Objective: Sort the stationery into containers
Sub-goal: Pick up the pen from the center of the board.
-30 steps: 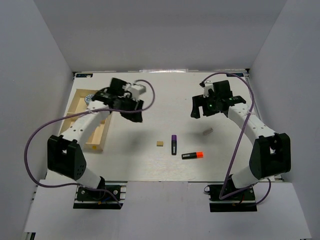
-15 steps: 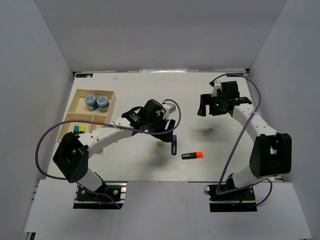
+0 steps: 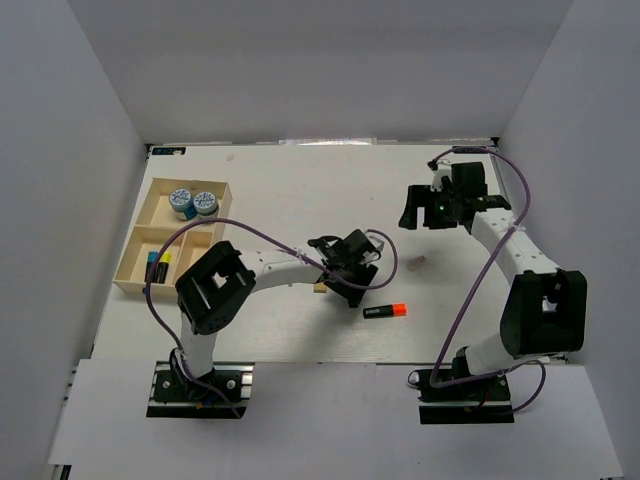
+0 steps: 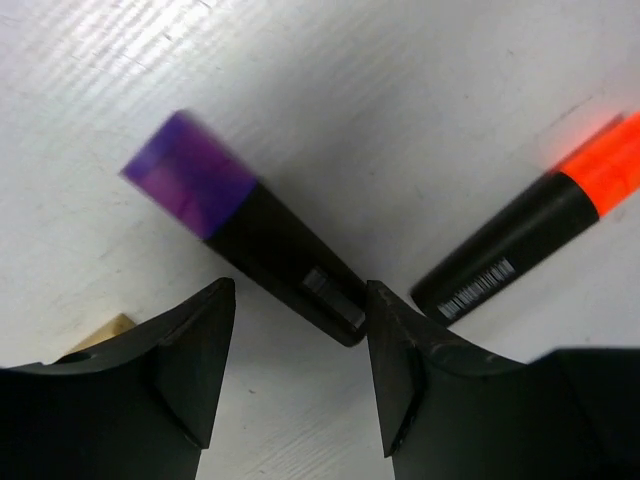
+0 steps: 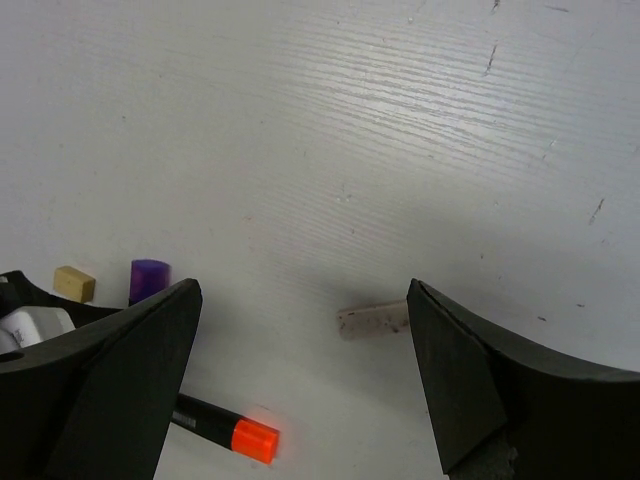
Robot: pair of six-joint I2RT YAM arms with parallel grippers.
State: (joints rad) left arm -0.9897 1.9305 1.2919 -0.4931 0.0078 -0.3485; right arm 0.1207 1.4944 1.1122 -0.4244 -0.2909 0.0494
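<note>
the left pincer (image 4: 297, 300) is low over the middle of the white bench (image 3: 300, 190), its arm stretched far out to the right. its two black fingers (image 4: 190, 370) stand partly apart, with the black rear end of the purple-capped highlighter (image 4: 250, 225) between their tips. a sliver of bench shows between the marker and the finger on the left of the wrist view, so the pincer is not clamped on it and grips nothing. the highlighter lies flat on the bench, purple cap pointing away from the fingers. just beside it lies the orange-capped highlighter (image 4: 530, 235), close to the purple one's rear end but apart from it, and a tan eraser block (image 4: 100, 335) peeks out by the other finger. the right pincer (image 5: 303, 300) hangs above the far right part of the bench, spread wide with nothing between its jaws. below it lies the small grey eraser block (image 5: 372, 319), apart from everything else. at the left edge of the bench sits the light-wood tray (image 3: 150, 238). two blue-and-white rolls (image 3: 181, 201) stand side by side in its far compartment, and the highlighters with yellow and blue caps (image 3: 158, 266) lie together in a nearer compartment.
</note>
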